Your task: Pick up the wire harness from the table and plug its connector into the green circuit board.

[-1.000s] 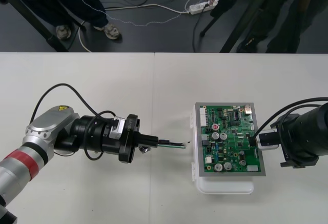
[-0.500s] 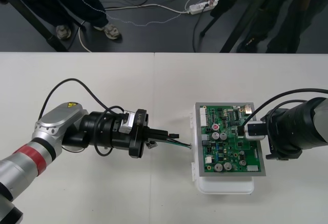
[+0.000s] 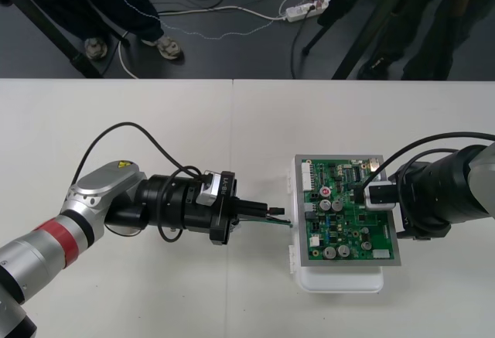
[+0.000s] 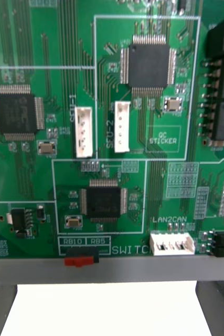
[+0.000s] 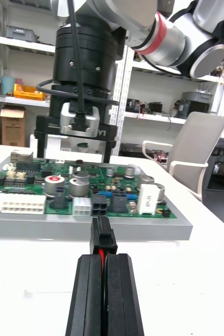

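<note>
The green circuit board (image 3: 348,213) sits on its white base (image 3: 340,280) right of the table's middle. My left gripper (image 3: 271,214) lies level just left of the board, shut on the wire harness (image 3: 283,221). In the left wrist view the fingers (image 5: 93,294) are pressed together with the small black plug (image 5: 102,237) sticking out past them. The plug sits a short way off a black connector (image 5: 99,205) on the board's edge (image 5: 91,223). My right gripper (image 3: 363,196) hangs just off the board's right edge, open, with nothing between its fingers (image 4: 217,307). It points almost straight down.
The right wrist looks straight down on the board (image 4: 112,131) with its chips and several white headers (image 4: 84,131). A row of white connectors (image 5: 12,202) lines the board's near edge. Bare table (image 3: 232,121) lies behind and in front of the left arm.
My left gripper has carried the harness rightward, nearly to the board's left edge. The right gripper has shifted left and slightly back toward the board.
</note>
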